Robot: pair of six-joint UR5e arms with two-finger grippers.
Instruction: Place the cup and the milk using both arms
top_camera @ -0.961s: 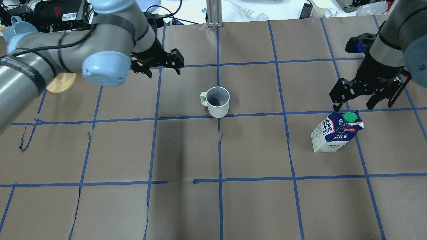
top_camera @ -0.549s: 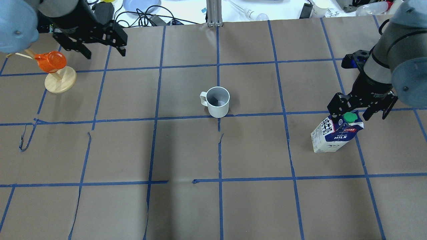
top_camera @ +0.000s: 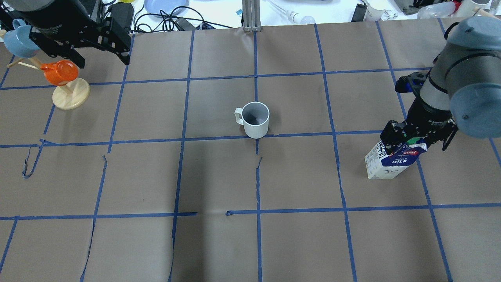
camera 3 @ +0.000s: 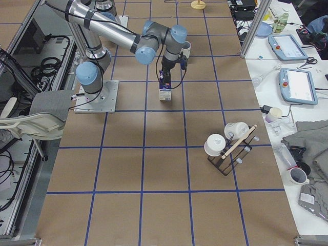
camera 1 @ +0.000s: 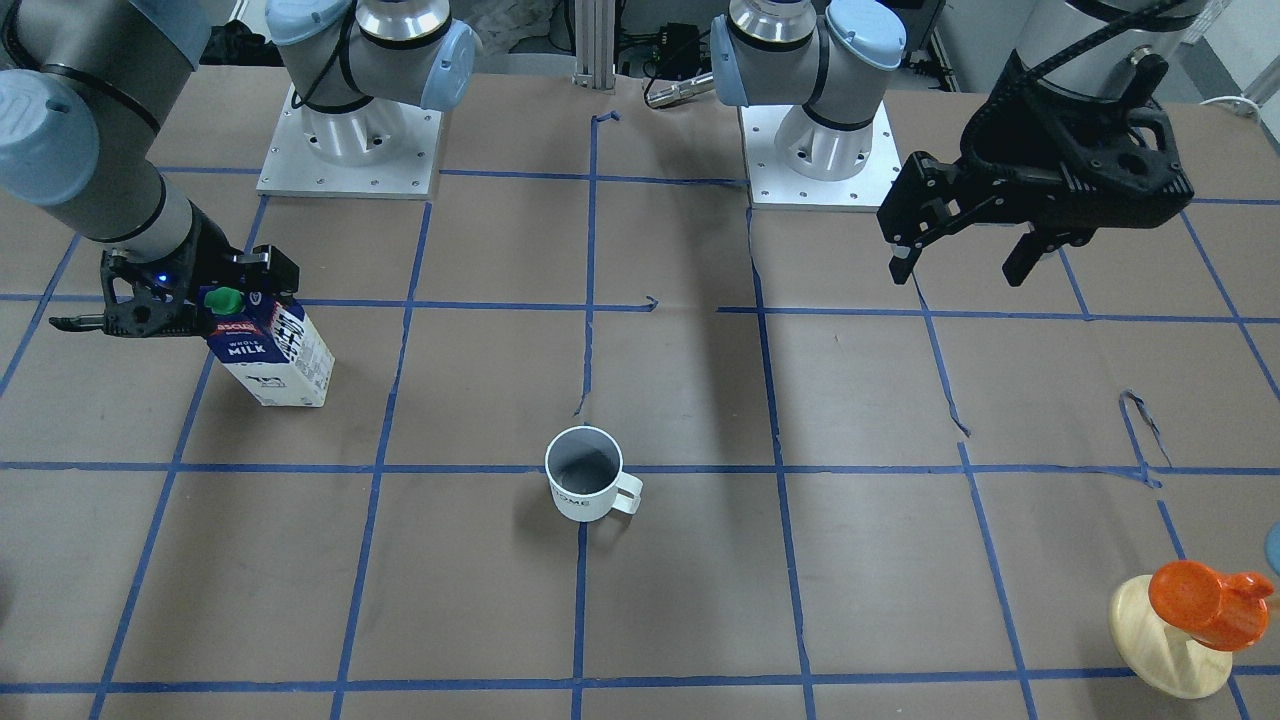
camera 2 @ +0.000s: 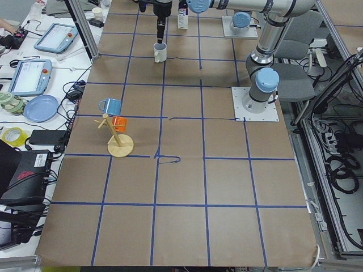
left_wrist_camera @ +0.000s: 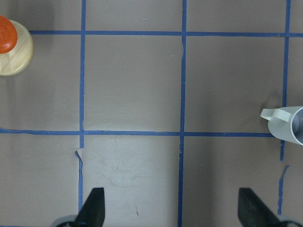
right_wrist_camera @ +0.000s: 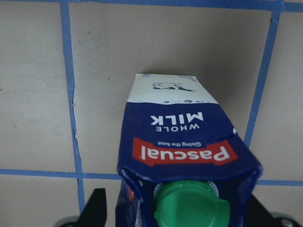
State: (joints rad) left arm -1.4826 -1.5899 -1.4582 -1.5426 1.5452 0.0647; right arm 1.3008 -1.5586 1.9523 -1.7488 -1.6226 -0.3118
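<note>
Standing on its base, the milk [top_camera: 391, 164] has its long axis straight up, the green cap [right_wrist_camera: 187, 208] on top, and it sits on the robot's right side of the table [top_camera: 297, 243]. We see the right gripper [top_camera: 414, 141] down over the gable, jaws spread with one finger on each side of the top; the right wrist view shows a gap at one finger, so nothing is clamped. The cup [top_camera: 256, 125] stands mouth up mid-table on a tape line, well apart from the milk, its handle [top_camera: 238, 116] pointing to the robot's left. The left gripper [top_camera: 101, 58] hangs high above the middle of the table's left half, jaws wide and holding nothing. Well away from it we find a wooden stand [top_camera: 70, 97] carrying an orange cup [top_camera: 59, 73] and a blue cup [top_camera: 21, 41].
</note>
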